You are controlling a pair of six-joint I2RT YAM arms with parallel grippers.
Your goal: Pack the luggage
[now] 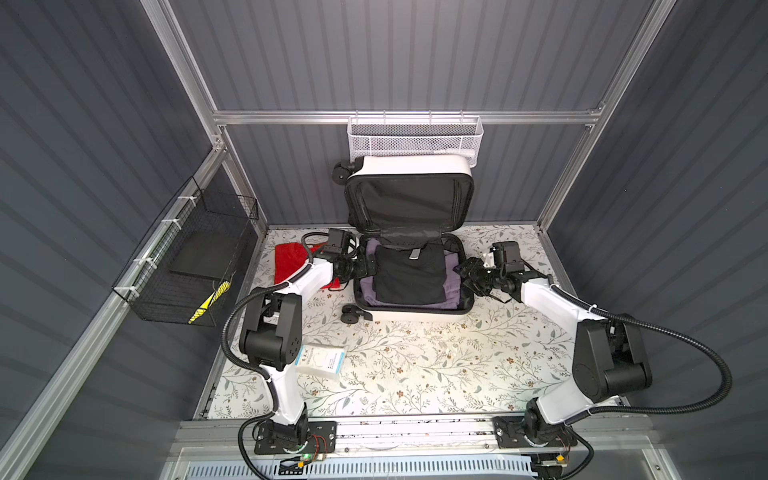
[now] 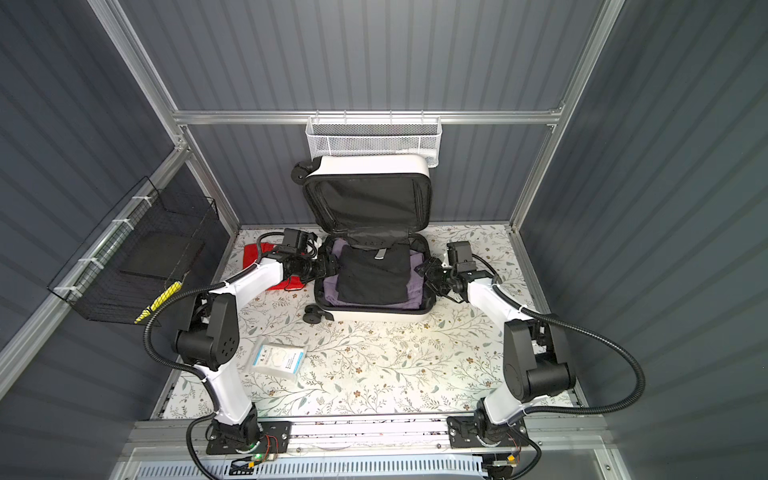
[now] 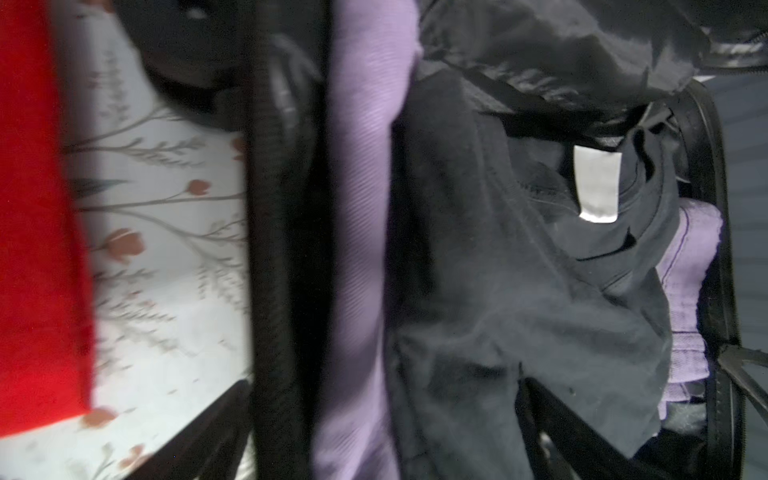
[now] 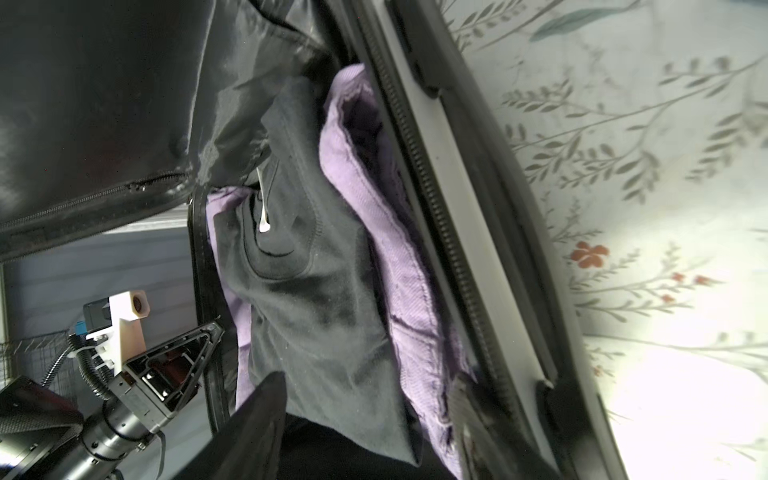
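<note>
Hovering with jaws spread wide at the left rim: left gripper (image 1: pixel 367 266). Right gripper (image 1: pixel 464 271) sits at the right rim, jaws apart, nothing pinched. Luggage (image 1: pixel 415 316) lies open at the table's (image 1: pixel 415 365) back, lid upright, black shirt (image 1: pixel 409 278) atop purple garment (image 1: pixel 366 289) inside.

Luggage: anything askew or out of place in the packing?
Mostly tidy. The purple garment bunches against the luggage's rim under the black shirt, and the lid's lining flap sags onto the clothes. The red cloth lies outside it.
</note>
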